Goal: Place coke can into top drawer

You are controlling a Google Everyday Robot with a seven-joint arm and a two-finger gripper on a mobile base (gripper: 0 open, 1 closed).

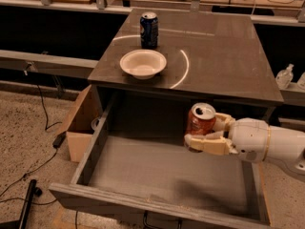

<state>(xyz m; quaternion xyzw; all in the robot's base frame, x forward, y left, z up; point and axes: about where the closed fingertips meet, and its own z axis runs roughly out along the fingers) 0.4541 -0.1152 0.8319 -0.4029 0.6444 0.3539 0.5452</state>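
The coke can (200, 122), red-orange with a silver top, is upright in my gripper (206, 133), which is shut on it. The arm reaches in from the right edge. The can hangs above the right half of the open top drawer (157, 171), a wide grey-brown box pulled out from under the cabinet top, and does not touch the drawer bottom. The drawer holds nothing else that I can see.
On the cabinet top (224, 56) stand a dark blue soda can (148, 29) and a white bowl (143, 63). A small light-wood box (81, 123) sits on the floor left of the drawer. Cables lie on the floor at left. Bottles (285, 76) stand at right.
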